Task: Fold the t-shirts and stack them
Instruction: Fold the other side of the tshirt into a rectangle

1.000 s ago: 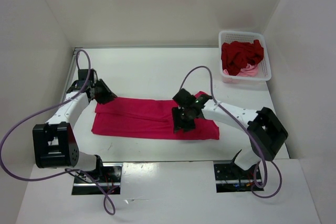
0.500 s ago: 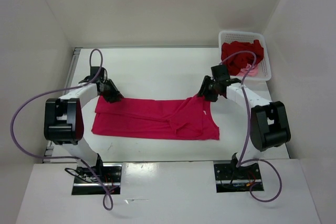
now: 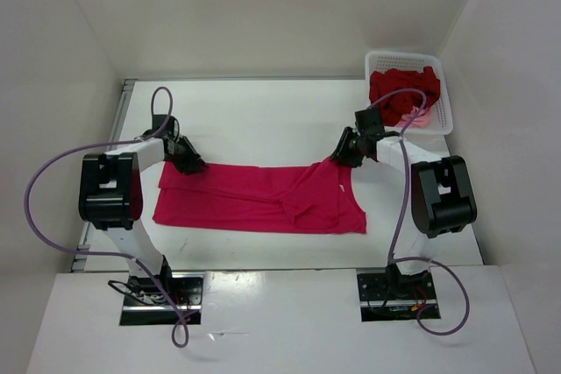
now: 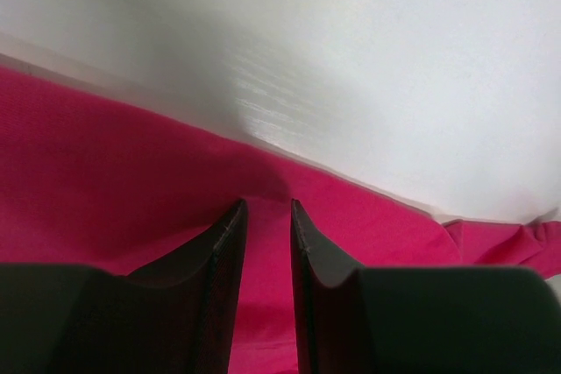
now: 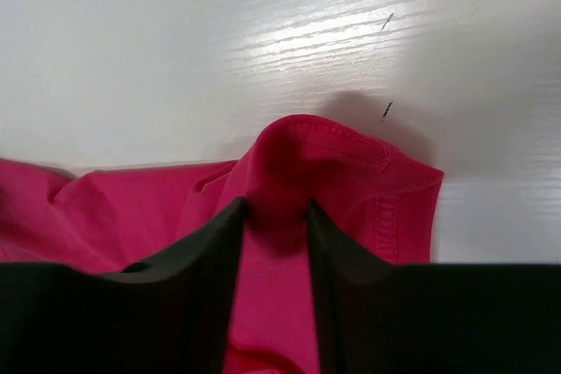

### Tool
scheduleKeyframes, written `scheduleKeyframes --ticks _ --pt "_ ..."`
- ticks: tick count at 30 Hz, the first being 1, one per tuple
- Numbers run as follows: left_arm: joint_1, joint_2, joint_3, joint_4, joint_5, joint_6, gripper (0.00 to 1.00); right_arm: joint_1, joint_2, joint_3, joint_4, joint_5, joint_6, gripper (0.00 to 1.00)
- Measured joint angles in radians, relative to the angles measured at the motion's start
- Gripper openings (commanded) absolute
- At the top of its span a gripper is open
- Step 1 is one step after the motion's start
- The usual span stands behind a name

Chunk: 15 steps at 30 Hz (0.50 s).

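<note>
While the right gripper (image 5: 273,208) pinches the puckered hem of the magenta shirt (image 3: 254,199) in half-closed fingers (image 5: 202,260), we see the left gripper (image 4: 267,208) nearly closed on the opposite corner, grip unclear; the shirt lies spread between them, likely readied for folding.

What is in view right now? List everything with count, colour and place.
magenta t-shirt: one, bright magenta-red, spread mid-table
dark red t-shirt: one, crimson, bunched in the basket
pink t-shirt: one, light pink, basket's near side
basket: one, white mesh, far right corner
table: one, white, under everything
cables: two, purple, looping at either side
left gripper: one, black, at the magenta t-shirt's far left corner
right gripper: one, black, around its far right corner
</note>
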Motion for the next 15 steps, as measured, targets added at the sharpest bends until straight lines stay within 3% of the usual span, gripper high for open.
scheduleKeyframes --ticks 3,8,15 --pt "0.011 0.003 0.000 0.011 0.006 -0.016 0.34 0.000 0.021 0.000 0.003 -0.018 0.006 0.16" --pt "0.050 0.013 -0.004 0.033 0.033 -0.027 0.34 -0.001 0.022 0.000 0.014 -0.024 0.031 0.03" --pt "0.134 0.013 -0.025 0.067 0.064 -0.057 0.33 -0.047 -0.014 -0.019 0.010 0.023 0.050 0.01"
